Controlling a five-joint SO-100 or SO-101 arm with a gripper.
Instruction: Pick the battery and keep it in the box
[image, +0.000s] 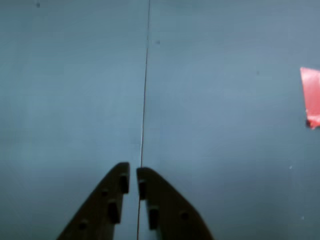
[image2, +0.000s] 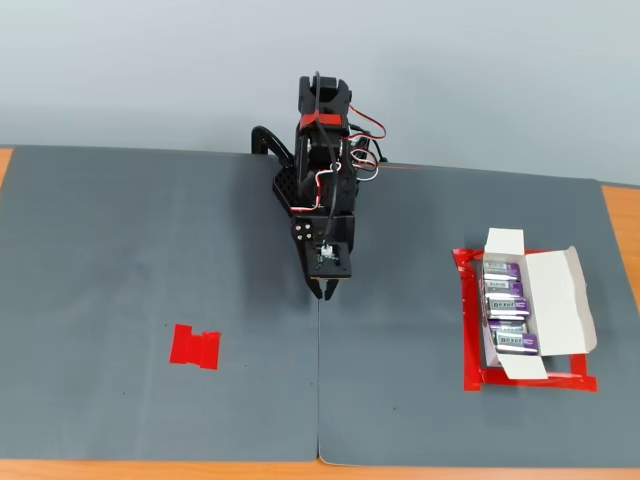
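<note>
jaws (image: 132, 172) closed over grey mat (image2: 150, 230)

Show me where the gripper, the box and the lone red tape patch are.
gripper (image2: 328, 292), fixed view, shut fingertips.
box (image2: 556, 290), fixed view, open lid flap.
red tape patch (image2: 195, 347), fixed view, its middle.

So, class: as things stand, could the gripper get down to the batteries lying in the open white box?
Probably yes. The gripper hangs empty over bare mat, the box has its lid folded back, and nothing stands between them. Batteries sit packed close, so gripping one may be tight.
</note>
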